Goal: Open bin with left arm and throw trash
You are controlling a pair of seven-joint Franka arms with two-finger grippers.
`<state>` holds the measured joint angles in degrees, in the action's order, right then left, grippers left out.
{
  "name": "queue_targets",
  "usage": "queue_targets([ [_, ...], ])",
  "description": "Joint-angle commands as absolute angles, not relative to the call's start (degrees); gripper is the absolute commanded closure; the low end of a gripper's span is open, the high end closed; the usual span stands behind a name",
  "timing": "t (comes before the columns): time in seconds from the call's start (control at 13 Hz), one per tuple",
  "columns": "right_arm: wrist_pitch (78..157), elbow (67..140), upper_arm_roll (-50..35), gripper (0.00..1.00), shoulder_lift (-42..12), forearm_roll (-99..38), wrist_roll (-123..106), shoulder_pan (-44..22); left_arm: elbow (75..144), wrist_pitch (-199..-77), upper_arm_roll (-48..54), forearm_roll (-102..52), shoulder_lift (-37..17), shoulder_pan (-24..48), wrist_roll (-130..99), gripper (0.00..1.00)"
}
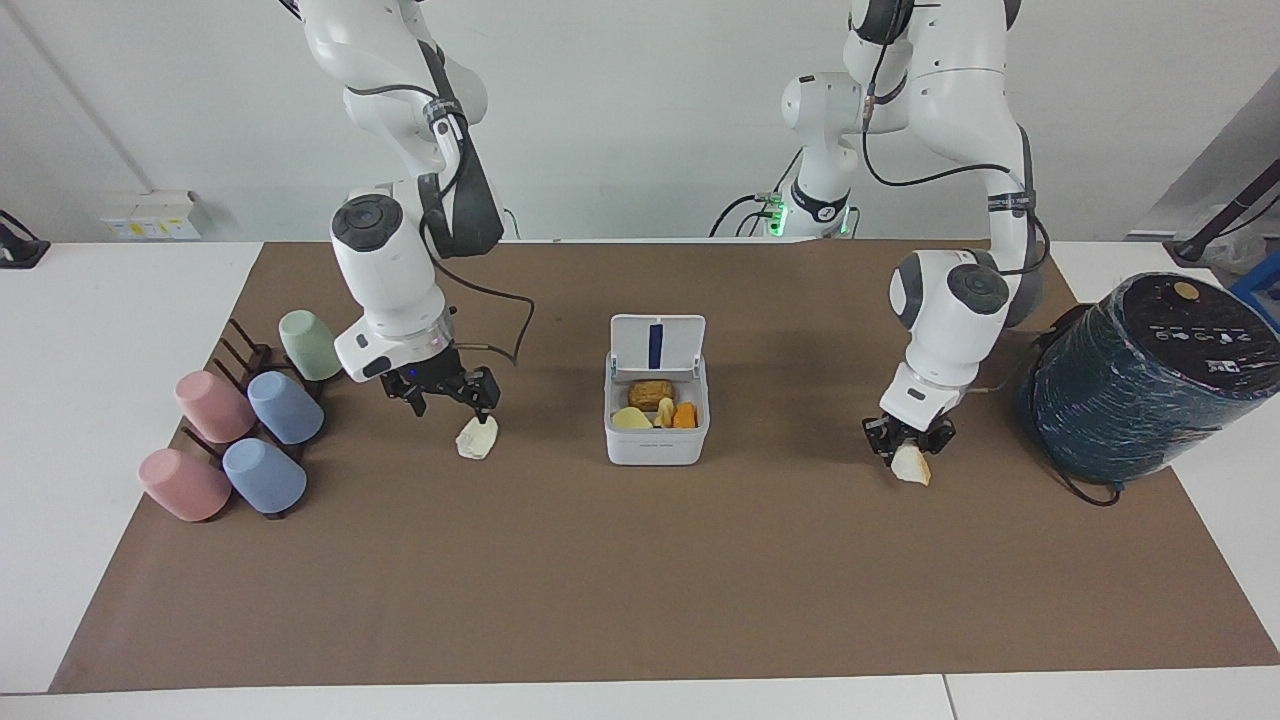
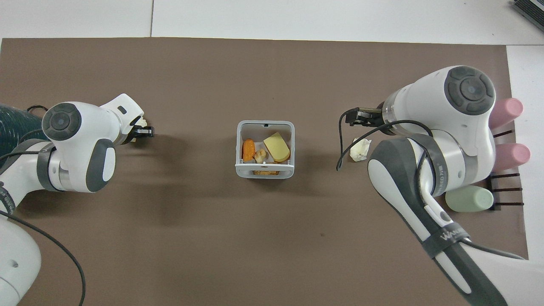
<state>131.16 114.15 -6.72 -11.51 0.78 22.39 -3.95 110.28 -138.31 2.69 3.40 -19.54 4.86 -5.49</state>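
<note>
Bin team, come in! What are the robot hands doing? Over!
Bin open, scraps inside. Left pincer shut on a pale wedge, low over the mat. Right pincer open over the cream lump. Nothing in the way.

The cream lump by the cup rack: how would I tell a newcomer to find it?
Start at the open white bin mid-mat and go toward the cup rack at the right arm's end. Between them the cream lump lies on the brown mat, just under the right gripper. It alone lies loose; the other scrap hangs in the left gripper.
</note>
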Motion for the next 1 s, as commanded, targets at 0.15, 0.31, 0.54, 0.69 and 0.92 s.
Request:
queue_targets([
  [0.15, 137.37, 121.37, -7.65, 0.00, -10.81, 0.97, 26.53, -3.08, 97.06, -124.40, 2.55, 3.87, -21.97, 9.30, -13.43, 0.86],
  [0.31, 137.72, 121.55, -7.65, 0.00, -11.86, 0.97, 27.68, -3.08, 92.31, -116.75, 2.55, 3.61, -21.71, 12.29, -18.69, 0.86],
  [0.54, 141.84, 122.17, -7.65, 0.17, -13.18, 0.88, 27.68, -3.08, 90.53, -111.81, 2.99, 3.17, -20.57, 18.09, -29.67, 0.86],
  [0.69, 142.29, 122.17, -7.65, 0.80, -13.62, 0.79, 28.21, -3.16, 90.62, -111.71, 2.90, 0.01, -20.30, 22.66, -36.18, 0.86],
  [0.92, 142.29, 122.08, -7.65, 1.00, -13.71, 0.79, 29.44, -3.69, 90.61, -112.50, 3.08, -1.66, -20.30, 27.67, -44.10, 0.85],
])
